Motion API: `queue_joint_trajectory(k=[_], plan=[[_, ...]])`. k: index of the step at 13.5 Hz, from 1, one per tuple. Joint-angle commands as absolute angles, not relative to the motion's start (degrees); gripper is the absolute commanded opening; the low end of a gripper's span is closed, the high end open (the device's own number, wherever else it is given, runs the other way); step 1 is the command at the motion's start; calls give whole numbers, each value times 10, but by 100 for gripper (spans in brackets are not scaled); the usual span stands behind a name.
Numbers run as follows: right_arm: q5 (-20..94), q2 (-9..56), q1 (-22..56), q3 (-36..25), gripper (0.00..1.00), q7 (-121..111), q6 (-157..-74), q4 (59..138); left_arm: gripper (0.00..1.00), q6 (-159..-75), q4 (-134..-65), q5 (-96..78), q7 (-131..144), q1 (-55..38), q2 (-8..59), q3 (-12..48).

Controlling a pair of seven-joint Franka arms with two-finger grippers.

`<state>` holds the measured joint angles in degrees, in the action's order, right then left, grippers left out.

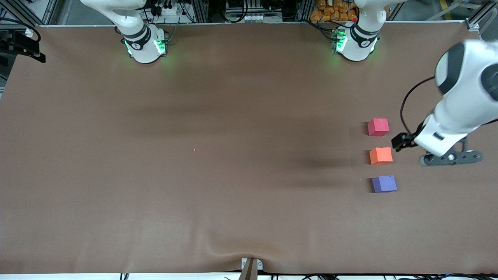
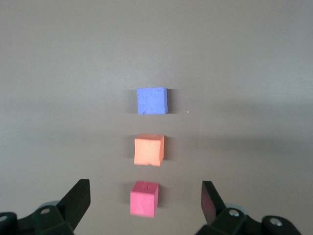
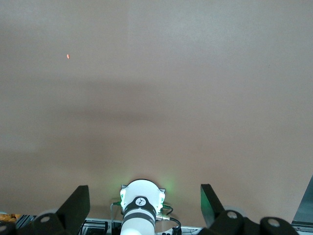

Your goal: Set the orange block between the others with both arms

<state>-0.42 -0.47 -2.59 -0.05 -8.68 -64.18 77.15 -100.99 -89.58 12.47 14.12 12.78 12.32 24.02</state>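
The orange block rests on the brown table at the left arm's end. It stands in a row between the others: the pinkish-red cube is farther from the front camera and the purple-blue cube is nearer. The three stand apart with small gaps. My left gripper hangs open and empty in the air beside the row, holding nothing. My right gripper is open and empty too, held high to the side of its own base and at the left edge of the front view.
The right arm's base and the left arm's base stand along the table's edge farthest from the front camera. A tiny orange crumb lies mid-table. A metal clamp sits at the near edge.
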Motion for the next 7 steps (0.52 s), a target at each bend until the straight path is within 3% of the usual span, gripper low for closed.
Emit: queue_joint_trajectory(k=[1, 7], plan=[[-14, 1, -20, 2, 100, -85, -635, 757, 100, -949, -836, 45, 140, 119, 100, 248], [-6, 2, -21, -1, 100, -85, -682, 758, 100, -855, -859, -11, 117, 3, 7, 76]])
